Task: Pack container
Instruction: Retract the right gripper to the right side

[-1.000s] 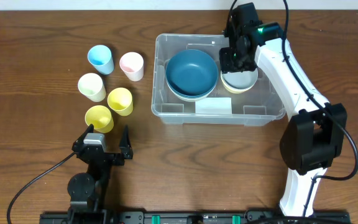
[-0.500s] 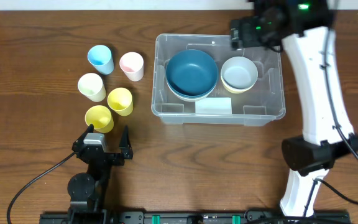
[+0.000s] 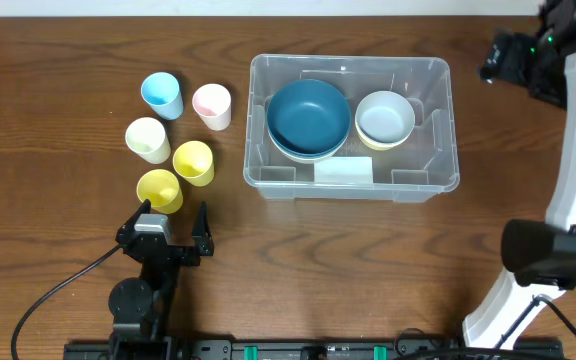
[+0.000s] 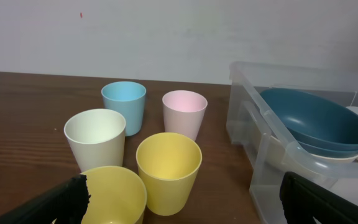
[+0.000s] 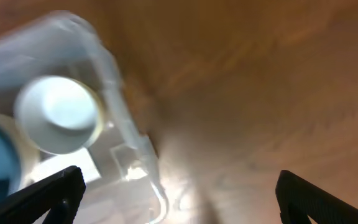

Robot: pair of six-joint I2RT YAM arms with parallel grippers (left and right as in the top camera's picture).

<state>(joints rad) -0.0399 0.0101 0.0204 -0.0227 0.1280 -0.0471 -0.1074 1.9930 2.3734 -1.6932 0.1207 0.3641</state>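
Packing apparently at its midpoint: bowls already in the container [image 3: 353, 63], cups not yet. Set right of centre on the wooden table [image 3: 58, 60], base flat, open mouth facing straight up, white label [image 3: 343, 170] on the base by the near long wall. Long axis running left to right across the table, one short wall toward the cups, the other toward the right arm. In the left half, a dark blue bowl [image 3: 308, 115] stacked on paler ones; in the right half, a white bowl [image 3: 385, 117] nested in a pale yellow one, the two stacks just beside each other.

Raised beyond the container's far right corner, the right gripper [image 5: 179, 180], fingers spread wide with nothing between them; wrist view too blurred for more. Low at the near edge, the left gripper [image 3: 168, 225], likewise spread and empty, aimed at a tight cluster left of the container: blue cup [image 3: 161, 95], pink cup [image 3: 212, 105], cream cup [image 3: 148, 138], far yellow cup [image 3: 193, 162] and near yellow cup [image 3: 159, 189], the last just ahead of the fingers.

Likely next: the cups, probably by the left arm as the closer one. Calls for pinching one cup's wall without toppling close-packed neighbours, lifting clear of the left short wall, then finding room inside. Little bare floor visible there, so perhaps nesting cups first or standing them in a bowl.
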